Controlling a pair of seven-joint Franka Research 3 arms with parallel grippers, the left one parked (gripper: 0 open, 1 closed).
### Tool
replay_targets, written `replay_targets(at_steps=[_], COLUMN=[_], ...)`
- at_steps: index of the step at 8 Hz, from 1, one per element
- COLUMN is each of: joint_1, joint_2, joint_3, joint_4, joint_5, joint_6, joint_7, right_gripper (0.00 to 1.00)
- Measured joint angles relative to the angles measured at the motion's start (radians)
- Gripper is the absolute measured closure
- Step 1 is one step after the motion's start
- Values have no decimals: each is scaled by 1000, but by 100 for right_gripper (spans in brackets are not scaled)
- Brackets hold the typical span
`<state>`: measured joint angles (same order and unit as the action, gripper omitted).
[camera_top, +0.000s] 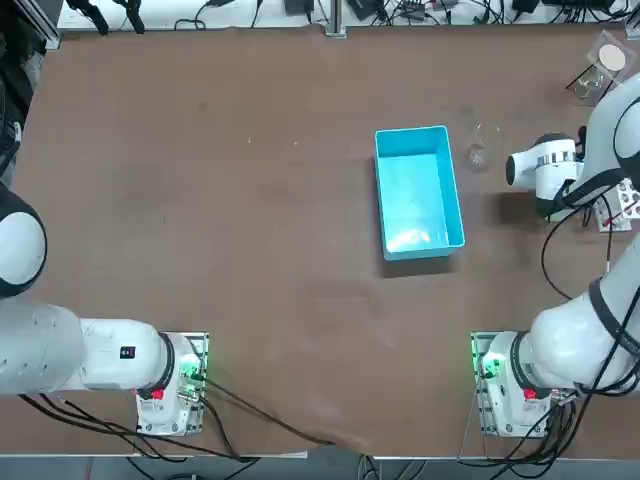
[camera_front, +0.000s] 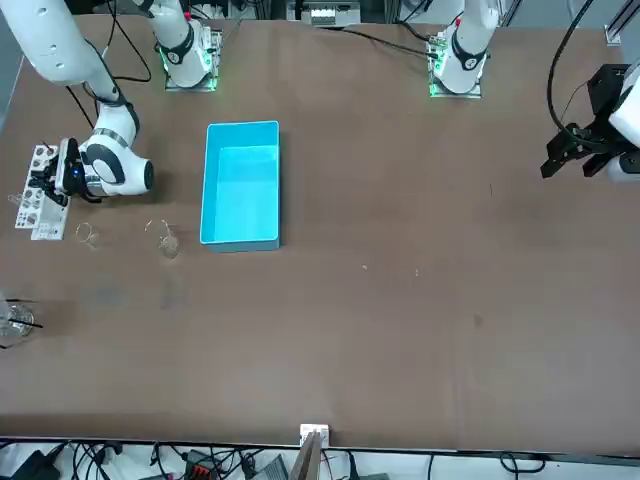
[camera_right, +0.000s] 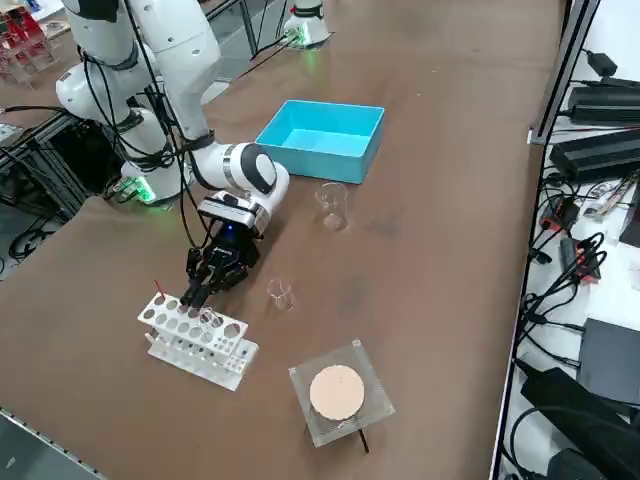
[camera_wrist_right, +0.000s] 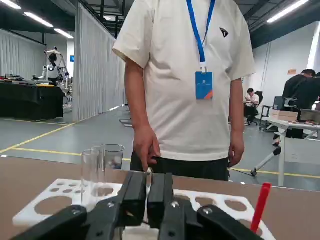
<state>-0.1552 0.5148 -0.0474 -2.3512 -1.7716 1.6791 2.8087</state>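
Rt side view, lower centre: square wire gauze w/ tan disc. Just left of it, lower left: white tube rack (camera_right: 195, 335), w/ red stick (camera_wrist_right: 261, 205) & glass tube (camera_wrist_right: 90, 175) standing in holes. Right gripper (camera_right: 197, 293) held level at rack's far edge, fingers (camera_wrist_right: 134, 192) pinched narrow, only thin slit betw. them. Small beaker (camera_right: 279, 293) just right of gripper, mid frame. Bigger beaker (camera_right: 332, 207) further up, then blue bin (camera_right: 322, 138) upper centre. Wrist view: person (camera_wrist_right: 190, 85) standing beyond rack.
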Motion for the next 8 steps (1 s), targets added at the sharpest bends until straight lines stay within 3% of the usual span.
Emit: replay_targets(at_steps=[8], joint_1=[0], joint_2=[-32], joint_3=[0], joint_4=[8], joint_5=[-1], joint_6=[-49], joint_7=[-30], right_gripper=[96])
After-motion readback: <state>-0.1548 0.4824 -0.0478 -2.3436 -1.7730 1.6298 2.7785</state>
